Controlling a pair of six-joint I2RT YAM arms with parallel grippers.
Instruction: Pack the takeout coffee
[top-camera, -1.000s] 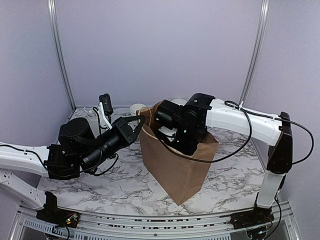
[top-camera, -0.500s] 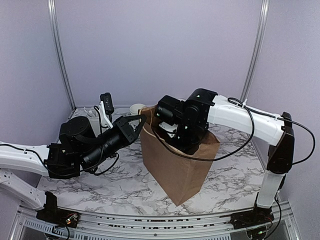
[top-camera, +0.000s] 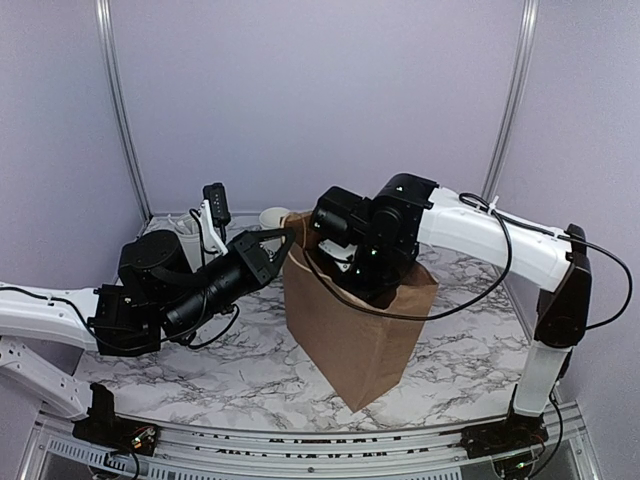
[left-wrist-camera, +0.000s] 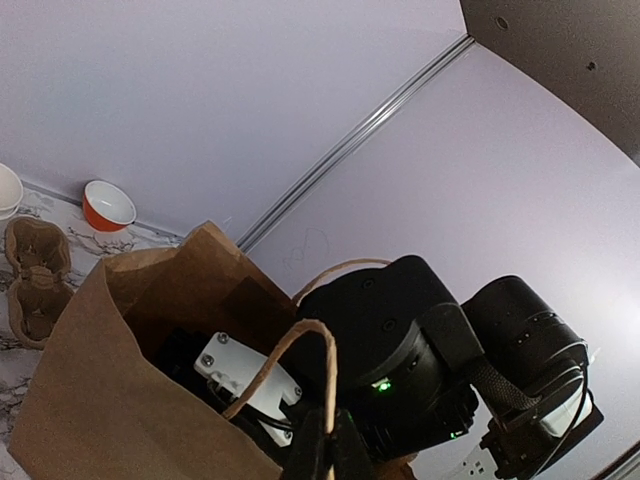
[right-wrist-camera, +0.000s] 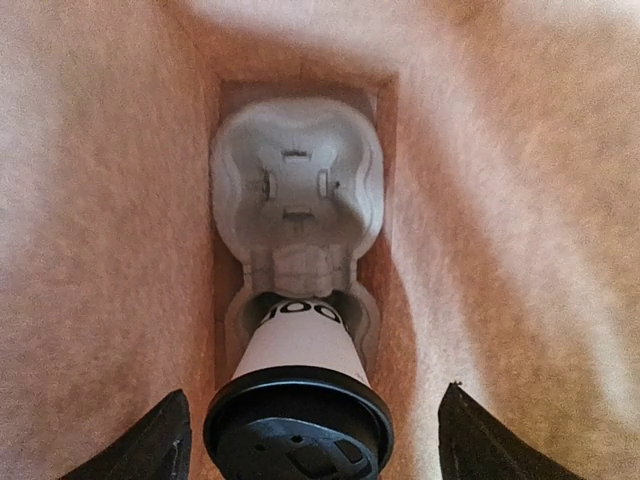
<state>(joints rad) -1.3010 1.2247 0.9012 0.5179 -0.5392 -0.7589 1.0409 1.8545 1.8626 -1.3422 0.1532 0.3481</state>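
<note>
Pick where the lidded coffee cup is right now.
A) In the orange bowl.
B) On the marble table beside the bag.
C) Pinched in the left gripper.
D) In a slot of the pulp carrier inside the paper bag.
D: the right wrist view shows the takeout coffee seated in one slot of the pulp carrier at the bottom of the paper bag.

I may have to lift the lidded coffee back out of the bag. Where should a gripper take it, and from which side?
Grip the coffee cup on its white wall just under the black lid, coming straight down from above. It stands upright in one pocket of the moulded carrier at the bottom of the paper bag, whose walls would likely block a sideways approach.
</note>
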